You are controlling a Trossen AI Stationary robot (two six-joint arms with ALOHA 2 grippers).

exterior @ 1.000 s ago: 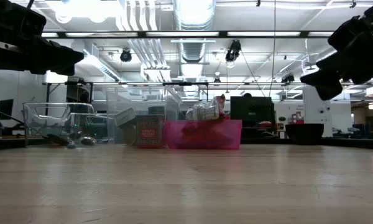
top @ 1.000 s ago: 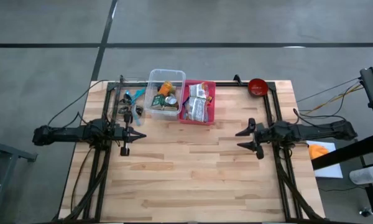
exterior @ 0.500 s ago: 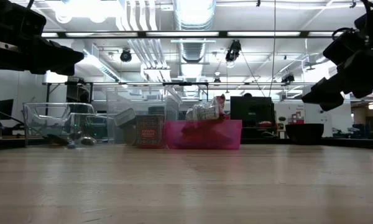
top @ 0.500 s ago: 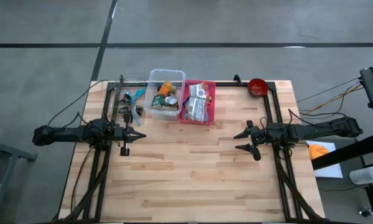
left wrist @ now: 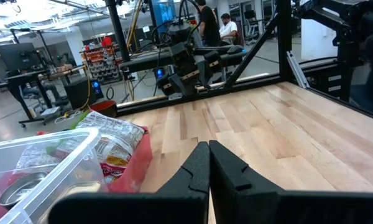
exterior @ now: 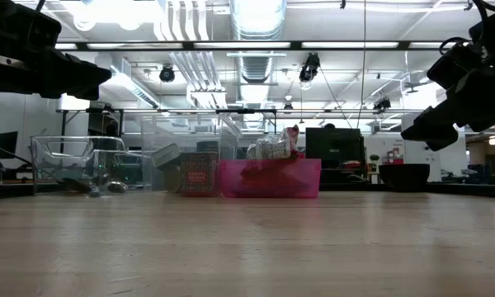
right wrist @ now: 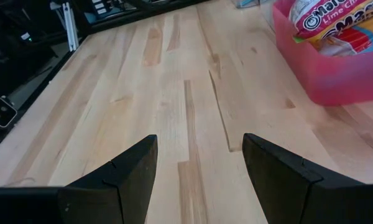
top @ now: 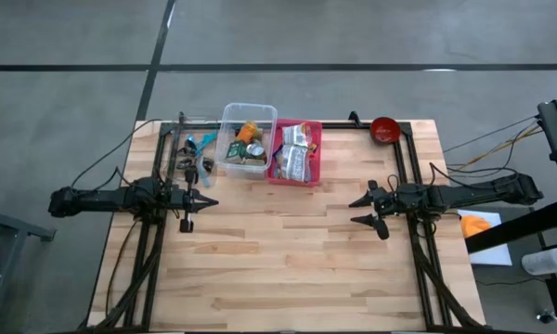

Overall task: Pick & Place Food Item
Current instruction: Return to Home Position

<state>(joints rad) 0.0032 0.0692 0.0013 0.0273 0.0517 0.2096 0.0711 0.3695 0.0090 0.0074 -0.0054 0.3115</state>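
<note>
Both arms clear of the bins, nothing held.

- Left gripper (top: 200, 200): above the bench (top: 288, 269) near its left edge, jaws together.
- Right gripper (top: 360, 210): above the bench near its right edge, jaws wide apart.
- Packets (top: 295, 153): piled in the pink bin (top: 317, 153) at the far edge, just right of the clear bin (top: 249, 108), which holds cans.
- A blue piece, probably the spoon (top: 205, 142), lies in the left bin (exterior: 49, 157) by the far-left corner.
- Red bowl (top: 383, 128): far-right corner.

Handling (judged): the packets look light, soft and crinkly, with slick film. Best pinched across a sealed end or a flat fold, since a grip on the puffed middle may slide. The spoon would be light and stiff, taken at mid-handle.

Versus a second ago: the right gripper has come down slightly and sits lower in the low view. It has barely changed over the last half second. Left arm and all bin contents unchanged.
</note>
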